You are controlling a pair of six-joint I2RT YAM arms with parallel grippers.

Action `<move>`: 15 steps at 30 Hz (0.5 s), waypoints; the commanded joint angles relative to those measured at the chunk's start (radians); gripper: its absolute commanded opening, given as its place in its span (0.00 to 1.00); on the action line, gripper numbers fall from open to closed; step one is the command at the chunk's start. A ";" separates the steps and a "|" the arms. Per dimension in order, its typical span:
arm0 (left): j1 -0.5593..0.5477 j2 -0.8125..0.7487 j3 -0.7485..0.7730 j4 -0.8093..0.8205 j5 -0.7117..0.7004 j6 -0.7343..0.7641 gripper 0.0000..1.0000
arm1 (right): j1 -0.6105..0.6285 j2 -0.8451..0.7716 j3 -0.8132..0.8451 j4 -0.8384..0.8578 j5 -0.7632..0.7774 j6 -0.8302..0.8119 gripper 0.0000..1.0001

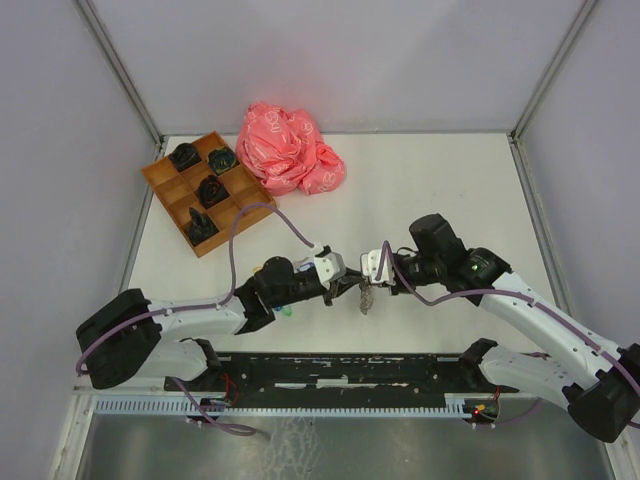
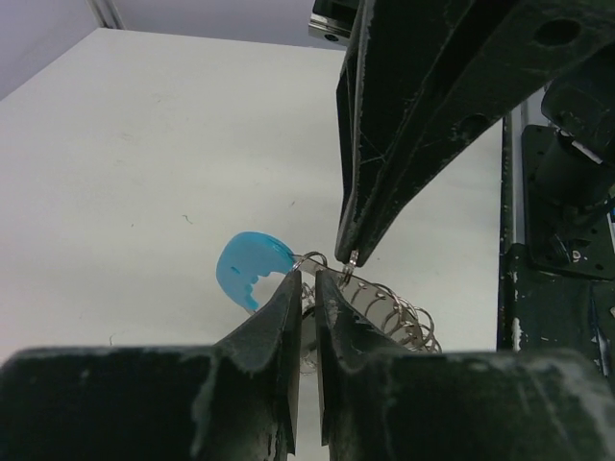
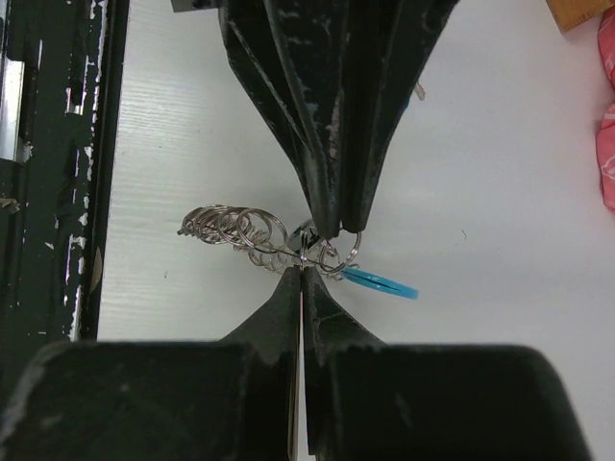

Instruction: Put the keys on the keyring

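A wooden tray [image 1: 160, 185] sits far left, a pink bag [image 1: 290, 150] just right of it, both well apart from the arms; near centre, the left gripper [image 2: 307, 283] has its jaws almost together beside the blue tag [image 2: 248, 271], and I cannot tell if it grips; the keyring [image 3: 231, 229] hangs between both tips, pinched by the pressed-together right gripper [image 3: 303, 277].

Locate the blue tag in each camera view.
Top: cannot make it out; it should be where the jaws meet, by the hanging rings.
Left wrist: blue tag left of centre, beside the jaw tips.
Right wrist: right of centre, edge-on, beside the jaw tips.
Shared landmark: the rings.
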State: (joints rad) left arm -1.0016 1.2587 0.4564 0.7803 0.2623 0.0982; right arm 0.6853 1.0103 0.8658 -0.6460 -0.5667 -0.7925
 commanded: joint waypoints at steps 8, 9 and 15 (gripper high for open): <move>0.036 0.095 0.094 0.027 -0.053 -0.006 0.14 | -0.001 -0.026 0.036 0.003 -0.066 -0.050 0.01; 0.038 0.102 0.097 0.016 -0.059 -0.015 0.14 | -0.001 -0.026 0.036 0.002 -0.063 -0.049 0.01; 0.037 0.057 0.033 0.072 -0.056 -0.041 0.19 | -0.001 -0.018 0.048 0.001 -0.029 -0.030 0.01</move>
State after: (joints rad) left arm -0.9676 1.3613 0.5156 0.7658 0.2169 0.0959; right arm 0.6853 1.0088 0.8658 -0.6670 -0.5980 -0.8268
